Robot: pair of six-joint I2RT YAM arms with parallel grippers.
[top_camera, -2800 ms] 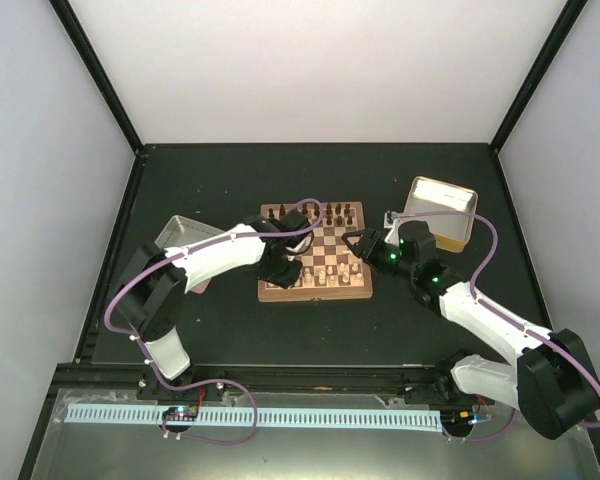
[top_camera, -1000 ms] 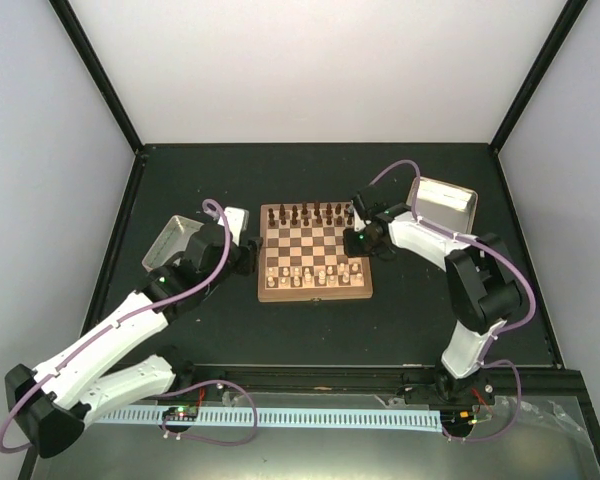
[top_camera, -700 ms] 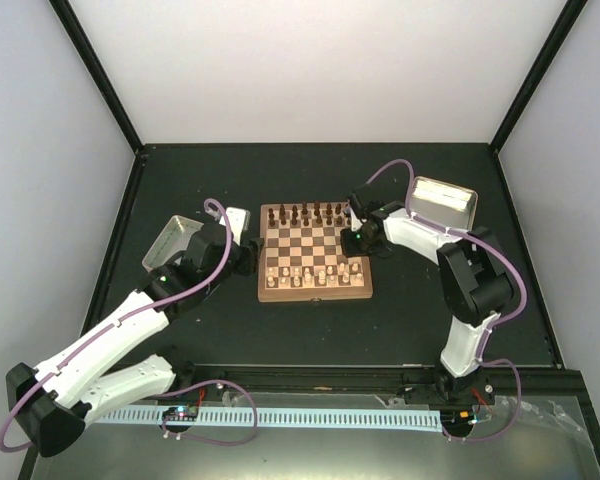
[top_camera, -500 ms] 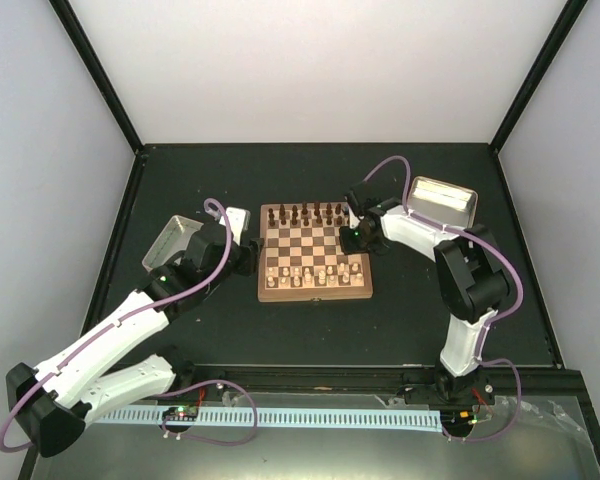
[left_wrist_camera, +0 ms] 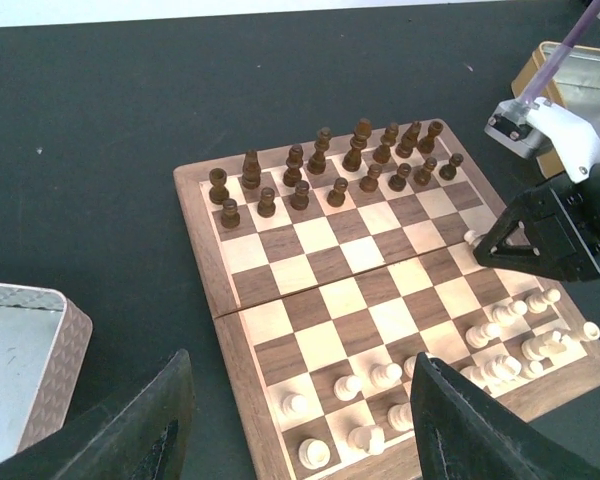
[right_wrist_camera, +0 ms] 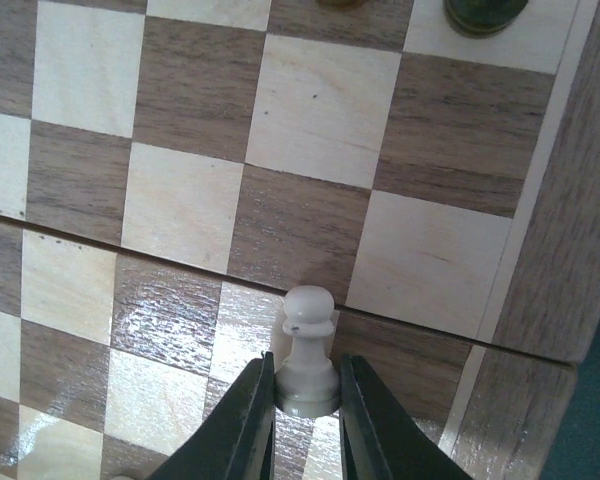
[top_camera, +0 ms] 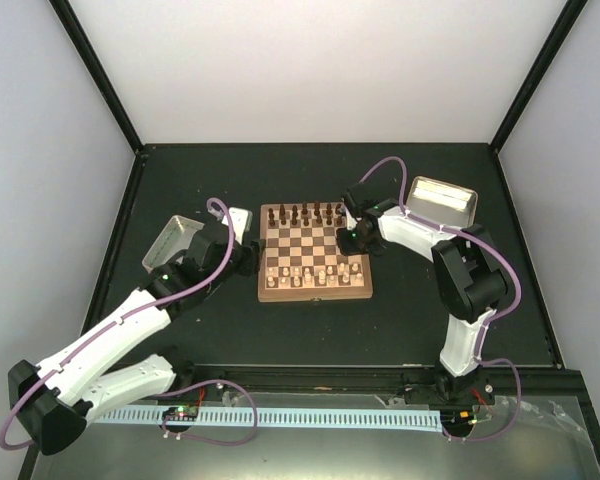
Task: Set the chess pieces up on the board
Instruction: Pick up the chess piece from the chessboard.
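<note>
The board (top_camera: 315, 294) lies mid-table with dark pieces (top_camera: 310, 213) along its far rows and cream chess pieces (top_camera: 310, 273) along its near rows. My right gripper (top_camera: 352, 238) hangs over the board's right edge. In the right wrist view it (right_wrist_camera: 306, 375) is shut on the base of an upright cream pawn (right_wrist_camera: 308, 318), just above the board's fold near the rim (right_wrist_camera: 560, 200). The left wrist view shows that pawn (left_wrist_camera: 471, 238) at the right gripper's tip. My left gripper (left_wrist_camera: 300, 362) stands open and empty, off the board's left side (top_camera: 242, 255).
A shallow metal tray (top_camera: 170, 240) sits left of the board under the left arm. A second tray (top_camera: 442, 200) sits at the right rear. In the left wrist view several cream pieces (left_wrist_camera: 500, 340) crowd the board's near right corner, all standing upright.
My right gripper has slid a little left over the board's right edge and shut on the cream pawn. The left arm has drawn back off the board and now holds still.
</note>
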